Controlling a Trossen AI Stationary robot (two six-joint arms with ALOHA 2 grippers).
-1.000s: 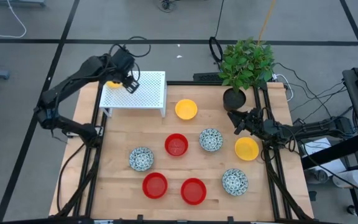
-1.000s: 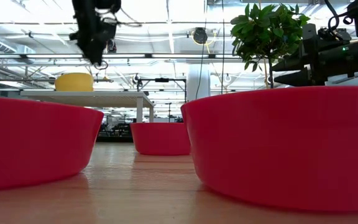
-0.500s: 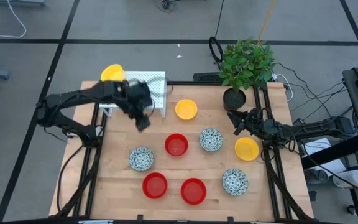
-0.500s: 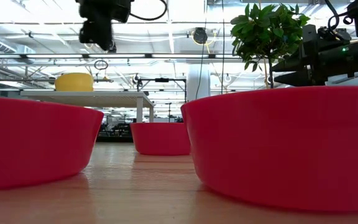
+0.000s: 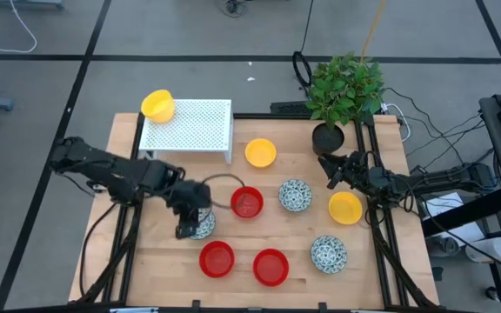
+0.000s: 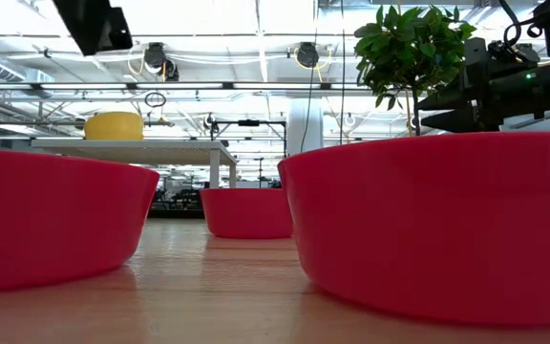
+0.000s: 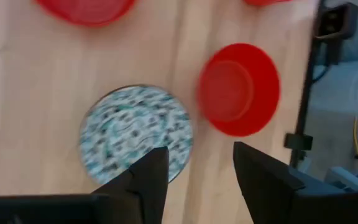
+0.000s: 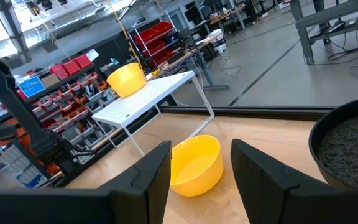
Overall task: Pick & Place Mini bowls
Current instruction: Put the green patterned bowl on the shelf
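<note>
My left gripper (image 5: pixel 186 228) is open and empty, hovering over the near-left edge of a speckled mini bowl (image 5: pixel 200 224) on the table's left. In the left wrist view (image 7: pixel 197 171) that bowl (image 7: pixel 135 138) lies just ahead of the fingers, with a red bowl (image 7: pixel 238 88) beyond it. A yellow bowl (image 5: pixel 158 104) sits on the far left corner of the white rack (image 5: pixel 194 129). My right gripper (image 5: pixel 329 171) waits open and empty at the right, pointing at another yellow bowl (image 8: pixel 194 163).
Also on the table are red bowls (image 5: pixel 247 202) (image 5: pixel 217 258) (image 5: pixel 270 267), speckled bowls (image 5: pixel 295 195) (image 5: pixel 329 253) and yellow bowls (image 5: pixel 261 153) (image 5: pixel 344 208). A potted plant (image 5: pixel 329 137) stands at the far right, close to my right gripper.
My left gripper has left the rack and swung toward the table's near edge, coming down over the left speckled bowl. The yellow bowl stays on the rack's far left corner.
</note>
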